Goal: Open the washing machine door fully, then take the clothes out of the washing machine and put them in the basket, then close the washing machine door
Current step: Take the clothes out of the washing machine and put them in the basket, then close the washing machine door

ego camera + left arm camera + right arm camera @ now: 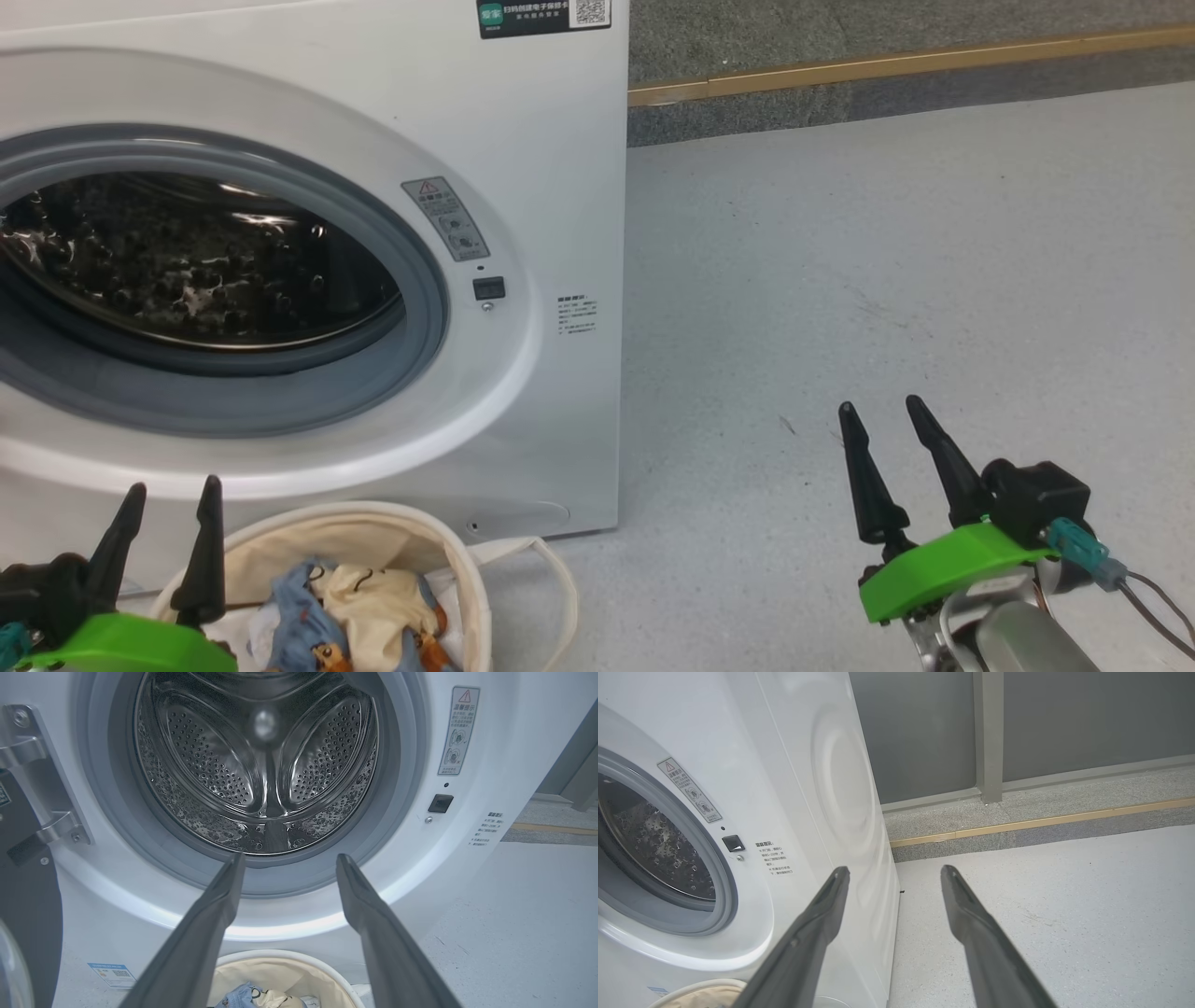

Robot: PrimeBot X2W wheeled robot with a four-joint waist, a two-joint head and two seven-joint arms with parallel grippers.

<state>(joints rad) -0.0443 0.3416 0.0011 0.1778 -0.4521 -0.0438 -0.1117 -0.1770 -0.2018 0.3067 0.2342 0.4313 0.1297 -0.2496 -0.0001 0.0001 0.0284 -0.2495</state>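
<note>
The white washing machine (541, 140) stands with its mouth uncovered, and the steel drum (261, 765) inside holds no fabric. Its door (25, 914) is swung out to the left; the black rim and hinge show in the left wrist view. On the floor below the opening sits the cream basket (373, 537), holding the blue bear-print and cream clothes (364, 616). My left gripper (173, 499) is open, just left of the basket, with nothing between its fingers. Over bare floor to the right of the machine, my right gripper (882, 411) is open and holds nothing.
Pale speckled floor (934, 280) stretches to the right of the machine. A grey raised step with a wooden edge strip (887, 65) runs along the back. A grey wall and post (990, 737) stand behind it.
</note>
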